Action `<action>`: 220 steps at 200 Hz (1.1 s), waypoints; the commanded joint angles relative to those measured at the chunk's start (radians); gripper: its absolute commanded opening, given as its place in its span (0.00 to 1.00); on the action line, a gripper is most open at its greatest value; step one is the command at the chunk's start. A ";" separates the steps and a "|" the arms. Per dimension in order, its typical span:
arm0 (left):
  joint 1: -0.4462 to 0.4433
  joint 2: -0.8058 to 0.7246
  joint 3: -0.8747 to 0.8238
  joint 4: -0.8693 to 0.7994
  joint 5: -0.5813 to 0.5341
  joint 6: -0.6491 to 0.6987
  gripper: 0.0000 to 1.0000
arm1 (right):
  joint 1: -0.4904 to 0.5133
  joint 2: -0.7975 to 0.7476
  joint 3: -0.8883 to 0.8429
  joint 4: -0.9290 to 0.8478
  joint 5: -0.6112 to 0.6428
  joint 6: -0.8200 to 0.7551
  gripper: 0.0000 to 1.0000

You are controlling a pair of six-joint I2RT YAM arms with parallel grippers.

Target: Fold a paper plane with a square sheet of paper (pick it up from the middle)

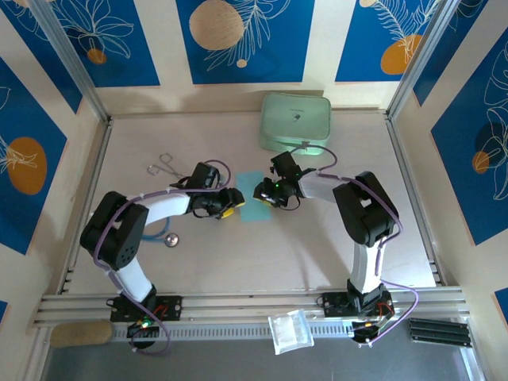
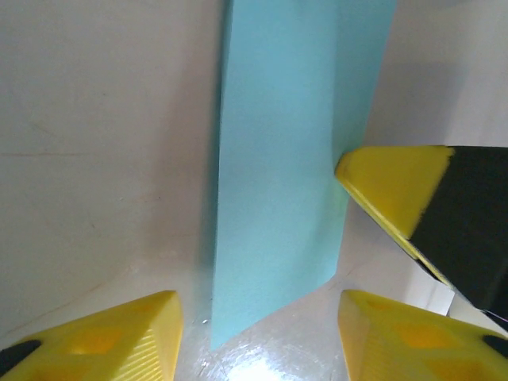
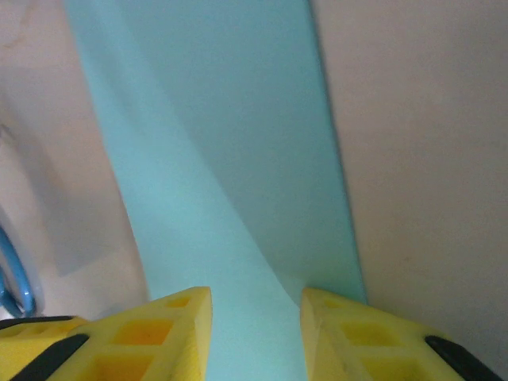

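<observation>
Your left end effector (image 2: 258, 341) and right end effector (image 3: 255, 333), part-open and empty, straddle the square sheet of paper (image 2: 274, 159), apparently to pinch it.

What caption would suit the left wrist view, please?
Left gripper open at a blue paper sheet's near edge, the other arm's yellow finger at its side.

My overhead view is bright, even and sharp. At my wrists everything goes soft: my yellow fingertips (image 2: 103, 337) blur near the lens, glare whitens the bench (image 2: 270, 353) just below the square sheet of paper (image 2: 278, 159), and grey shadow lies left of it.
</observation>
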 commanded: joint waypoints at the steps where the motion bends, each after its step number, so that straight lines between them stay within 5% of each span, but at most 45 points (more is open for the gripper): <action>1: -0.010 0.024 -0.011 0.013 0.016 -0.011 0.52 | -0.002 0.024 0.006 -0.035 0.004 -0.010 0.35; 82: -0.010 0.077 0.019 0.026 0.060 -0.004 0.35 | -0.012 0.066 -0.011 -0.046 -0.003 0.007 0.35; 220: 0.017 0.129 0.066 0.112 0.111 0.010 0.29 | -0.018 0.059 -0.016 -0.057 -0.002 0.007 0.33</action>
